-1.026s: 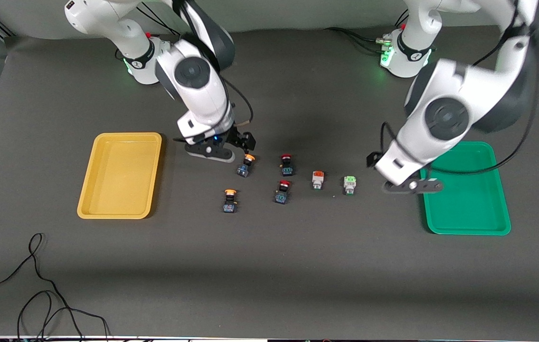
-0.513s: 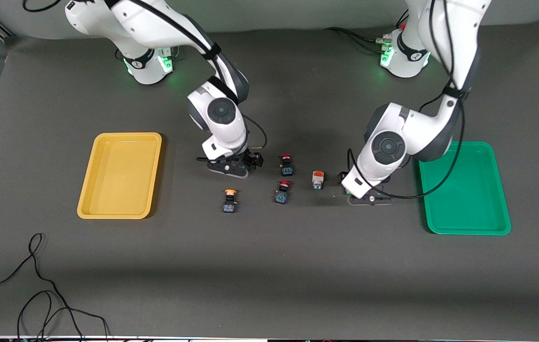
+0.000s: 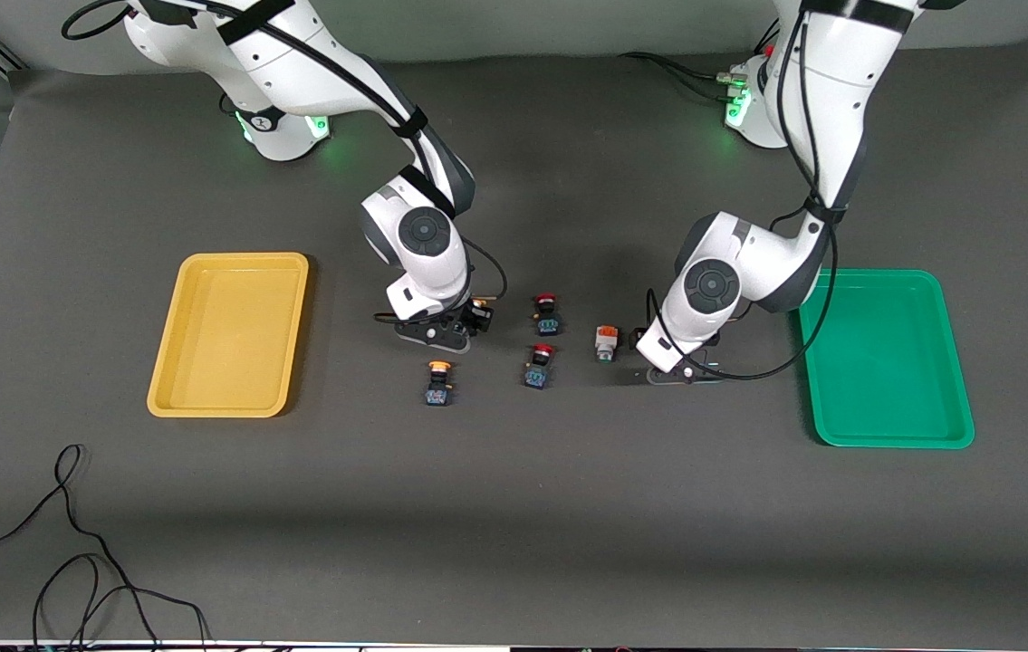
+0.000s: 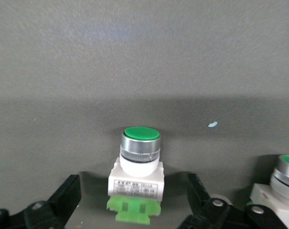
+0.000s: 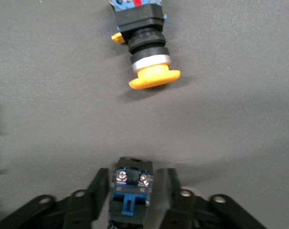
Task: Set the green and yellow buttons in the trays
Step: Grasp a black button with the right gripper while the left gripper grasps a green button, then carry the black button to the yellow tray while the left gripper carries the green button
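Observation:
My right gripper (image 3: pixel 464 319) is low on the table, its fingers closing around the dark blue-black body of a yellow button (image 5: pixel 131 188), right gripper (image 5: pixel 135 191). A second yellow button (image 5: pixel 145 52) lies on its side close by (image 3: pixel 438 382). My left gripper (image 4: pixel 133 200) stands open around a white-bodied green button (image 4: pixel 137 162), fingers well clear of it; in the front view this left gripper (image 3: pixel 667 362) hides that button. Another white-bodied button (image 3: pixel 605 342) lies beside it. The yellow tray (image 3: pixel 228 335) and green tray (image 3: pixel 885 362) sit at opposite ends of the table.
Two red-capped dark buttons (image 3: pixel 547 314) (image 3: pixel 538 365) lie between the two grippers. A black cable (image 3: pixel 70 543) loops near the table's front edge at the right arm's end.
Both arms came down onto the buttons. The left gripper moved from the green tray's edge to the green button. The right gripper's fingers began closing on the yellow button.

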